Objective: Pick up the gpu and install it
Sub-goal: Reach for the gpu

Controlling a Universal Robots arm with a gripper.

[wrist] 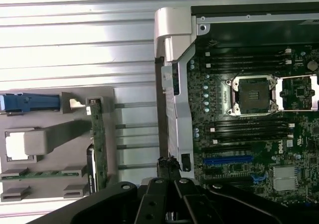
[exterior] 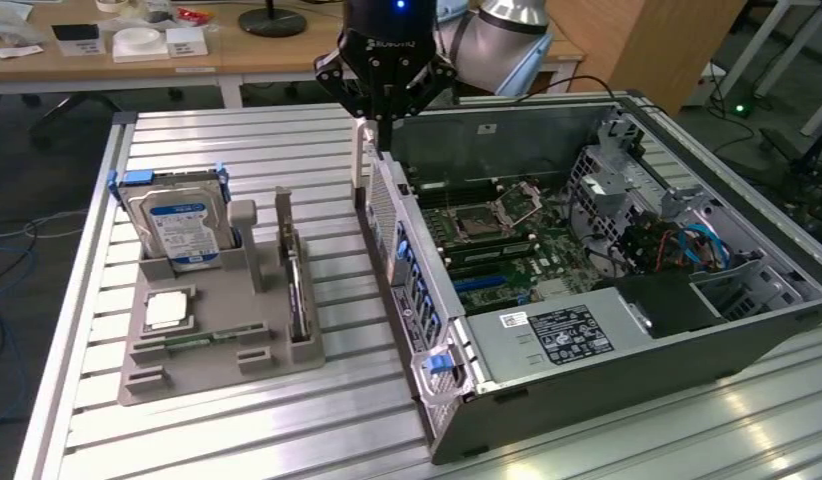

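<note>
Our gripper (wrist: 168, 180), fingers pressed together on nothing, hangs above the perforated wall of the open computer case (exterior: 585, 400), and we see the gpu (exterior: 294, 285) standing on edge in the grey holder (exterior: 211, 378) just outside that wall, its long axis parallel to it, with a strip of slatted aluminium table (exterior: 251, 440) between.

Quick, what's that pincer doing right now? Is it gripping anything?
Pincer: closed, nothing seen in its grip; the gpu stands on edge in the grey holder.
</note>
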